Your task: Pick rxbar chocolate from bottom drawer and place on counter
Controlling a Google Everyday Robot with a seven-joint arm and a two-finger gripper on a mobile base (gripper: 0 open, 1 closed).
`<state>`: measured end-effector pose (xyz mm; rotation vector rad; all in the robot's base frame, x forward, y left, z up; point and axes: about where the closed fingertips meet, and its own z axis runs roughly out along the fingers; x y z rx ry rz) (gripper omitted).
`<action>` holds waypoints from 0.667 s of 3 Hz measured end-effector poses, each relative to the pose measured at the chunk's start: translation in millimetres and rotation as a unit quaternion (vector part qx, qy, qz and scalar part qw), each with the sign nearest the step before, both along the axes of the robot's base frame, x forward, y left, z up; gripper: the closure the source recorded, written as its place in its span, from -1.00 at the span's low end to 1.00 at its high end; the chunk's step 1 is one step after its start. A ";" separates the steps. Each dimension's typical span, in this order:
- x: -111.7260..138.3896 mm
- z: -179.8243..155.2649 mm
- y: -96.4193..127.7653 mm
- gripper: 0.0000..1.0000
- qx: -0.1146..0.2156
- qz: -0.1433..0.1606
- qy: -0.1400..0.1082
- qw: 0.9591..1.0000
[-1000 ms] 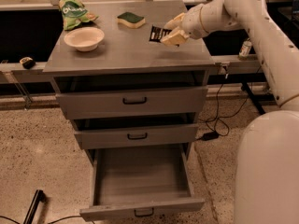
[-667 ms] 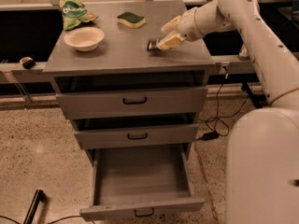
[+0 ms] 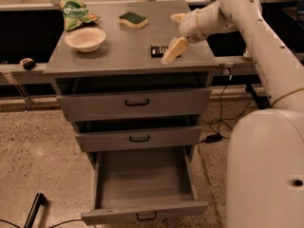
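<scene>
The robot's gripper (image 3: 176,34) hangs over the right-hand part of the counter (image 3: 114,56), its two pale fingers (image 3: 174,51) spread wide and holding nothing. The lower finger slants down to the counter at the right end of the rxbar chocolate (image 3: 157,50); whether it touches the bar cannot be told. The black bar lies flat on the counter near the front edge, its white striped lettering too small to read. The white arm (image 3: 247,27) reaches in from the right, above the robot's rounded white base (image 3: 266,175).

Further back on the counter sits a green-topped yellow sponge (image 3: 133,19). To the left are a white bowl (image 3: 85,39) and, behind it, a crumpled green snack bag (image 3: 75,13) whose white lettering cannot be made out.

Below, the top drawer (image 3: 135,103) and middle drawer (image 3: 137,137) stand slightly ajar, while the bottom drawer (image 3: 142,213) is pulled well out over the speckled floor (image 3: 42,160).
</scene>
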<state>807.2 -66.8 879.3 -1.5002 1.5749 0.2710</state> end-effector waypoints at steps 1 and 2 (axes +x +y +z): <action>-13.8 -39.7 -27.1 -1.00 -0.051 0.024 0.035 0.998; -44.8 -50.7 -61.2 -1.00 -0.080 0.052 0.029 0.995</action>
